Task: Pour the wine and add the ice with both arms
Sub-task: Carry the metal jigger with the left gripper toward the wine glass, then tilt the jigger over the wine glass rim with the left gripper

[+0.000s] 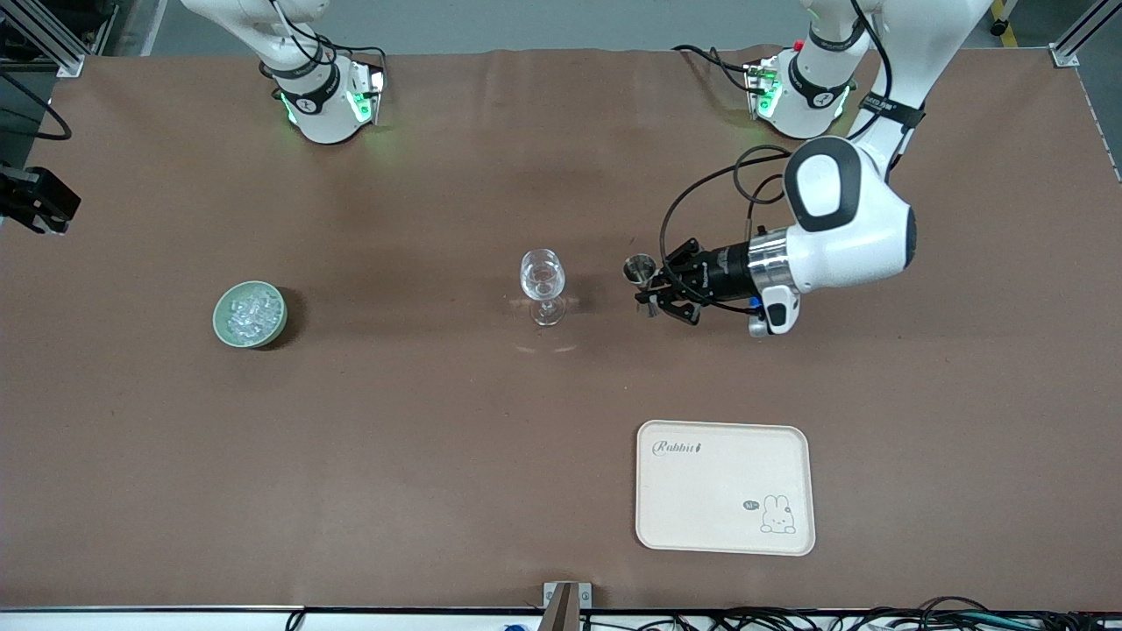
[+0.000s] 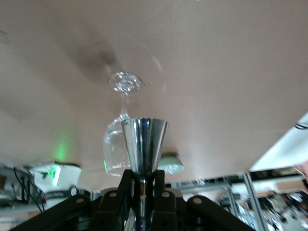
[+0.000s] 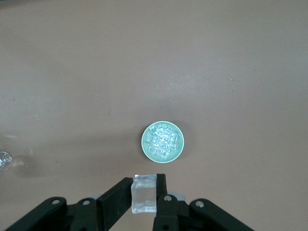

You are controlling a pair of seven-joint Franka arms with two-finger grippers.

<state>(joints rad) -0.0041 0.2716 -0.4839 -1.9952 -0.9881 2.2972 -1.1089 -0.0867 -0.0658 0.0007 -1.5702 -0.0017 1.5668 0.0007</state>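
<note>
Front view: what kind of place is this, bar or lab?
Likely a robotics lab test bench, not a bar: a brown-covered table with aluminium frame posts at its corners, loose cables along its edge nearest the camera, and two arm bases bolted on top.

Glossy white arms (image 1: pixel 863 230) with black joint caps, a silver wrist ring above the black left claw (image 1: pixel 656 287); black cables loop nearby; 2 bases glow green.

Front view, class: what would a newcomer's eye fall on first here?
The left gripper holds a small metal cup beside the wine glass at mid-table. The green bowl of ice sits toward the right arm's end, and the right gripper, high over the table, pinches one ice cube.
</note>
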